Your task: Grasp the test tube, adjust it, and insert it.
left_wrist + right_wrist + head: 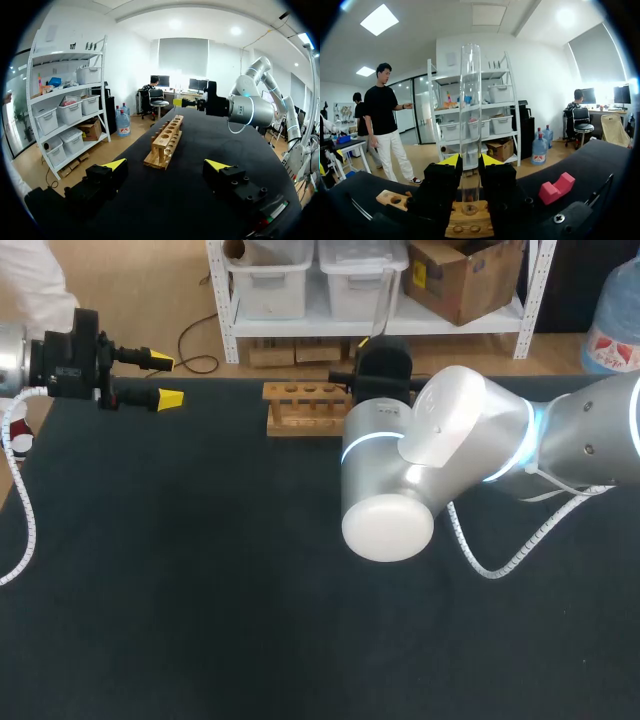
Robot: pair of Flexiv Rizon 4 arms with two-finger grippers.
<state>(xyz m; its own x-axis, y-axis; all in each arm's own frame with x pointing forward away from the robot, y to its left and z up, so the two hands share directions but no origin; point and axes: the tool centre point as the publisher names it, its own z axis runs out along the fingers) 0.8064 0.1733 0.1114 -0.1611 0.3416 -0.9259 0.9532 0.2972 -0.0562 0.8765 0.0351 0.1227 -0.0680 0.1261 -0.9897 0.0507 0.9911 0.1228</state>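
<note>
A clear test tube [470, 100] stands upright between the yellow-tipped fingers of my right gripper [470, 164], which is shut on it. Its lower end sits at the top of the wooden rack [468, 226] just below the fingers. In the head view the rack [300, 408] lies at the table's far middle, and my right arm covers its right end and the gripper. My left gripper [166, 380] hangs open and empty at the far left. In the left wrist view the rack [166, 140] is ahead of that gripper [166, 167], with my right gripper [192, 103] over its far end.
A pink block [556, 189] lies on the dark table mat beside the right gripper. My right arm's big elbow [400, 490] hangs over the middle of the table. The far table edge [220, 380] runs just behind the rack.
</note>
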